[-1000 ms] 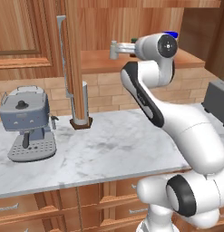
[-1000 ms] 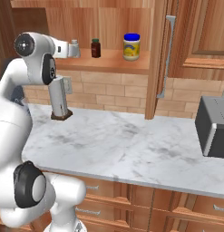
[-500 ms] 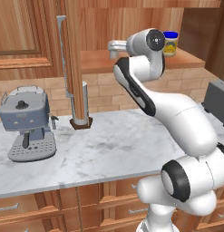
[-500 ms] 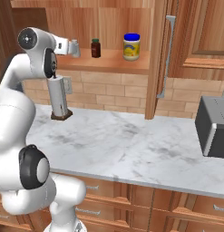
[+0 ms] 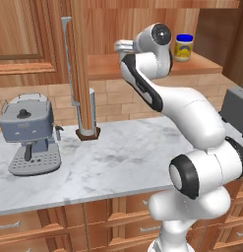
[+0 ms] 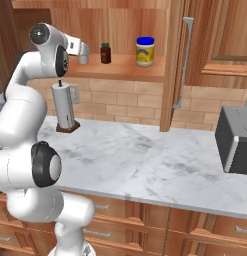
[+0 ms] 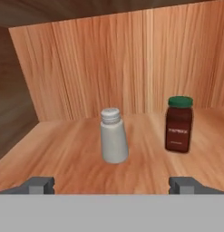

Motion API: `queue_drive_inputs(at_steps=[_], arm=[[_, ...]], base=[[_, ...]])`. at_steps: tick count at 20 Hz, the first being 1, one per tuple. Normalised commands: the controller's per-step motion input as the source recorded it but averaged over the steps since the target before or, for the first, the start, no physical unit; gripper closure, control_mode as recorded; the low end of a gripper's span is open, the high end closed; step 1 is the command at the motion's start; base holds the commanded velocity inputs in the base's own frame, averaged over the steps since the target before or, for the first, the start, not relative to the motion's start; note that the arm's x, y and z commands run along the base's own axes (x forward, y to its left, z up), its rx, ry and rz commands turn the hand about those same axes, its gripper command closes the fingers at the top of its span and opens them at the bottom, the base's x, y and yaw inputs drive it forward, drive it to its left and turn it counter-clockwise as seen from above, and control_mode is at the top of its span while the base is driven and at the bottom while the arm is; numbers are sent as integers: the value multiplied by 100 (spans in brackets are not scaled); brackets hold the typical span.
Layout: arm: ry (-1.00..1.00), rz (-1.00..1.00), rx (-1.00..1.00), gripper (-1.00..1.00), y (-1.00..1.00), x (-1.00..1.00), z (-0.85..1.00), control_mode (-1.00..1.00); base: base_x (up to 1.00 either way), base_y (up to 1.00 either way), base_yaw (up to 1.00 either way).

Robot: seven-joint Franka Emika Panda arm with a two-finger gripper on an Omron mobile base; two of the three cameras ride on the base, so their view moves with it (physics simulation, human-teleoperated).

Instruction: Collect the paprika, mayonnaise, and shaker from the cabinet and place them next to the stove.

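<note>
The fingers (image 7: 111, 185) are spread wide apart with nothing between them; in the hand view one tip (image 7: 40, 184) shows low on the left and the other low on the right. The shaker (image 7: 113, 135) stands upright on the cabinet shelf (image 7: 63, 149) ahead of the fingers, roughly centred on the gap between the two tips and not touching either one. It is a pale grey piece that narrows to a ribbed rounded cap.

The paprika (image 7: 178, 123) stands upright on the same shelf, to the right of the shaker and apart from it, roughly above the right tip in the hand view. Its lid looks dark green there and dark in the right base view.

In the right base view the hand reaches in at the left end of the shelf, where the shaker (image 6: 83, 56) is partly hidden by the wrist. The paprika (image 6: 105, 52) stands next along to the right, and the mayonnaise (image 6: 145, 51) is further right again, well apart from the fingers, near the open cabinet door (image 6: 174, 65) with its silver bar handle (image 6: 185, 62).

Below on the marble bench (image 6: 155, 165) a paper-towel roll (image 6: 64, 106) stands on its dark base, a grey toaster oven (image 6: 235, 140) sits at the right edge, and in the left base view a coffee machine (image 5: 29, 133) sits at the left.
</note>
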Motion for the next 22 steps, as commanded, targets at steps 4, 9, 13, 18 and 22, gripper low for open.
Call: queue_drive_inputs(at_steps=[4, 9, 13, 18, 22], arm=[[10, 0, -2, -100, 7, 44, 0, -100], [9, 0, -2, -100, 5, 43, 0, -100], [8, 0, -1, -100, 5, 39, 0, -100], [6, 0, 0, -100, 2, 35, 0, -100], [4, 0, -1, -100, 0, 30, -1, -100]], base=[[0, 0, 0], [0, 0, 0], [0, 0, 0], [0, 0, 0], [0, 0, 0]])
